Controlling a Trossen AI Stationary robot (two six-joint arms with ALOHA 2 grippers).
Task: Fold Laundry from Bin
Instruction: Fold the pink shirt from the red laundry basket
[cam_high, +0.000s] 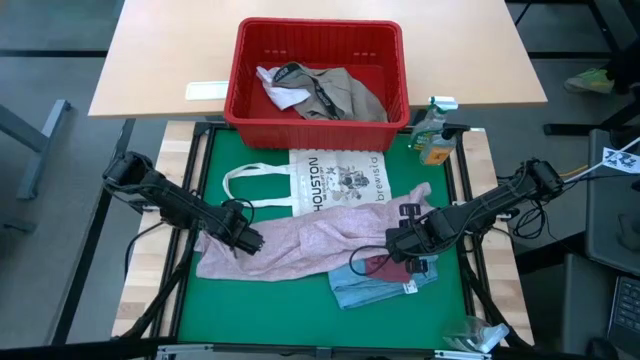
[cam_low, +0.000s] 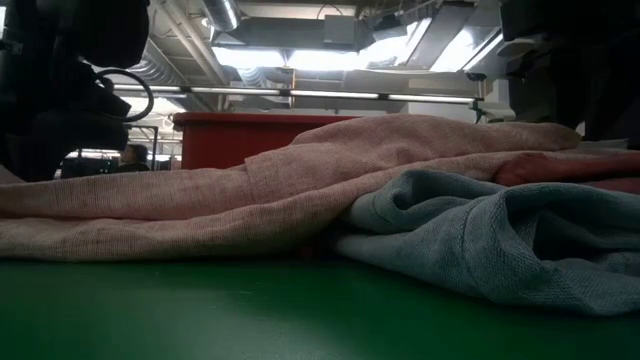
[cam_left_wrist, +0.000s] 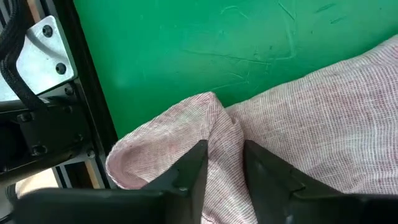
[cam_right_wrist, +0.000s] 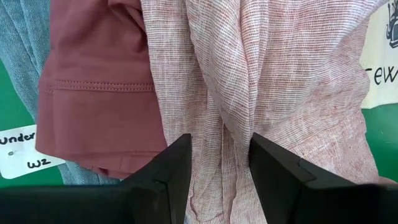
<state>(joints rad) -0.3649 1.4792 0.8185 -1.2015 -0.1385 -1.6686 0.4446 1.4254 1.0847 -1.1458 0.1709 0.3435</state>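
A pale pink garment (cam_high: 300, 240) is lying spread across the green mat (cam_high: 270, 310) of the desk, its long axis running from the left pincer (cam_high: 248, 240) to the right pincer (cam_high: 405, 243), one end at each. The left pincer is sitting at the garment's left end; in the left wrist view a bunched fold of the pink cloth is lying between its two dark fingers (cam_left_wrist: 186, 174), which are clenching on it. The right pincer is sitting at the opposite end, and in the right wrist view its fingers (cam_right_wrist: 171, 165) are standing either side of a ridge of the same pink cloth, not grasping it.

Just beside the right pincer, on its near side, a maroon piece (cam_high: 385, 268) is lying on top of a light blue piece (cam_high: 365, 290), both partly under the pink garment's edge; a white tag (cam_right_wrist: 18, 149) with handwriting is showing by the maroon hem. Beyond both pincers, between them and the bin (cam_high: 318, 70), a white tote bag (cam_high: 335, 180) printed "HOUSTON" is lying flat, its handles pointing toward the left arm's side. The red bin is standing at the far edge of the mat, well apart from both pincers, and is holding a khaki-grey piece (cam_high: 345, 92) and a white piece (cam_high: 278, 90). A small spray bottle (cam_high: 433, 135) is standing beside the bin's right corner.
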